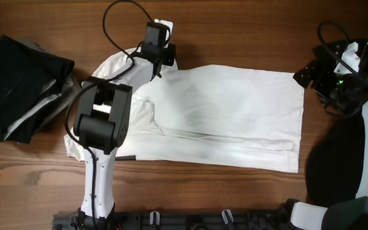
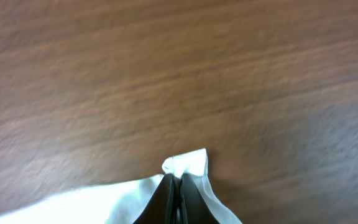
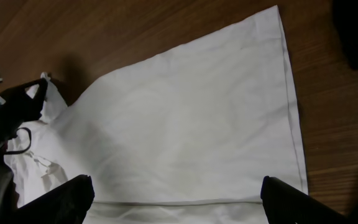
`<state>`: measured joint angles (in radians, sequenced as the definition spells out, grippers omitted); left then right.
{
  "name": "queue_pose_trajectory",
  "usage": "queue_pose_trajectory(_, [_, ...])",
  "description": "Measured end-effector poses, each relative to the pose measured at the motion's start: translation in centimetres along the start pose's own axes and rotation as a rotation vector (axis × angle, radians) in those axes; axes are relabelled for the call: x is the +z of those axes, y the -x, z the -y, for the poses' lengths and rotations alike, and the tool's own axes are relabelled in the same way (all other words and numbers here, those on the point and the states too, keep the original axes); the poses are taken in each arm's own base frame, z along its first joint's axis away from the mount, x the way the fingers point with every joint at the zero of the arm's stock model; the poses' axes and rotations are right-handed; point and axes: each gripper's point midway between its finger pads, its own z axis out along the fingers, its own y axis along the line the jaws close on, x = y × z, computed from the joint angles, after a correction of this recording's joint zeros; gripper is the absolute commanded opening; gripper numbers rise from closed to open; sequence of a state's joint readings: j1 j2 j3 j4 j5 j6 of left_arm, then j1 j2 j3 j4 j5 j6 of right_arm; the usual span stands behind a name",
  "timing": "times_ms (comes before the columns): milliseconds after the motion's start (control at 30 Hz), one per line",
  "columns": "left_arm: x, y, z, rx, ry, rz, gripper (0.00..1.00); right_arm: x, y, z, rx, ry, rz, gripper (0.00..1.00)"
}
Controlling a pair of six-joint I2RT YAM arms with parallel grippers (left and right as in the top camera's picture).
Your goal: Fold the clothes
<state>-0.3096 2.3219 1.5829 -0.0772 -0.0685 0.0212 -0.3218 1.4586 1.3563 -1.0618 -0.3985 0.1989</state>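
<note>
Near right edge of the table (image 1: 235, 25): a black cloth (image 1: 329, 167), partly hidden. Centre: the white shirt (image 1: 229, 115) lies flat, hem end to the right, the opposite end bunched at the left. Left of it: a pile (image 1: 18, 80) of black and grey garments. Farther, at the hem's far corner: right gripper (image 1: 305, 71), jaws spread wide, nothing between them. Farthest: left gripper (image 2: 180, 179) clamped tight on a corner of the shirt (a small tuft shows past the fingertips).

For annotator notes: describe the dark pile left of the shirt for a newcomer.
On the wooden table, go left from the white T-shirt to the edge. The pile lies there: black cloth over grey layers, unlike the plain black cloth at right.
</note>
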Motion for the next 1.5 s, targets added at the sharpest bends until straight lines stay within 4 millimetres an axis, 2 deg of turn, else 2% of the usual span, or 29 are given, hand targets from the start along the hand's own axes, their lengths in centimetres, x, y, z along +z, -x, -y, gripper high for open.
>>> queue_pose_trajectory(100, [-1.3,-0.6,-1.1,0.003,0.057,-0.041,0.04,0.0,0.2,0.0,-0.018,0.001,0.006,0.91])
queue_pose_trajectory(167, [-2.7,0.0,-1.7,0.002,0.081,-0.042,0.04,0.0,0.3,-0.1,-0.029,0.002,0.012,0.91])
queue_pose_trajectory(267, [-6.3,3.0,-2.8,-0.011,0.107,0.009,0.04,0.0,0.6,-0.1,-0.051,0.004,0.023,0.91])
queue_pose_trajectory(400, [-12.4,8.2,-4.6,-0.043,0.136,0.136,0.04,0.0,1.5,-0.3,-0.081,0.010,0.059,0.91])
queue_pose_trajectory(433, [-13.8,9.1,-5.0,-0.049,0.143,0.161,0.04,-0.1,1.7,-0.4,-0.092,0.011,0.070,0.92])
queue_pose_trajectory(533, [-16.2,10.3,-5.9,-0.061,0.160,0.192,0.04,-0.1,2.6,-0.6,-0.114,0.017,0.103,0.92])
queue_pose_trajectory(633, [-16.5,9.8,-6.0,-0.060,0.163,0.170,0.04,-0.2,3.2,-0.7,-0.128,0.021,0.129,0.92])
queue_pose_trajectory(700, [-16.3,8.6,-6.0,-0.054,0.169,0.119,0.04,0.0,3.7,-0.7,-0.134,0.023,0.141,0.92])
queue_pose_trajectory(833, [-16.2,7.1,-6.2,-0.047,0.183,0.059,0.04,1.9,4.4,-0.1,-0.125,0.020,0.122,0.91])
queue_pose_trajectory(933, [-16.2,5.8,-6.3,-0.042,0.191,0.005,0.04,4.6,5.2,1.0,-0.113,0.012,0.093,0.88])
queue_pose_trajectory(1167, [-17.3,3.3,-6.8,-0.068,0.220,-0.100,0.04,12.2,7.0,5.3,-0.073,-0.074,0.060,0.88])
queue_pose_trajectory(1367, [-19.2,2.4,-6.9,-0.113,0.230,-0.136,0.04,16.3,6.7,7.7,-0.018,-0.110,0.024,0.79])
queue_pose_trajectory(1500, [-19.3,2.0,-7.0,-0.133,0.237,-0.151,0.04,18.8,5.7,9.1,0.015,-0.126,-0.021,0.81])
